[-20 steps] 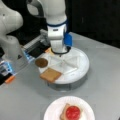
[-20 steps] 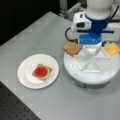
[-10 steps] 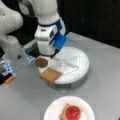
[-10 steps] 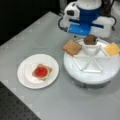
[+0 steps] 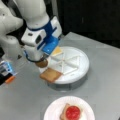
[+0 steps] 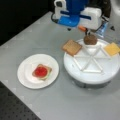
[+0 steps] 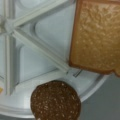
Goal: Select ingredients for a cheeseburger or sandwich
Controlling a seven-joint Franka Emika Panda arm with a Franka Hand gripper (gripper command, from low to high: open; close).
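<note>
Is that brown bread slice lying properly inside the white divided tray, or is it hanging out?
Hanging out. In both front views the bread slice lies flat across the tray's rim, one corner past the edge.

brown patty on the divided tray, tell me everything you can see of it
The brown patty is a round, dark brown disc with a speckled, grainy top. It lies at the rim of the white divided tray, outside the compartment beside the bread slice, apart from it. In a front view the claw hangs just above it. It looks like toy food.
</note>
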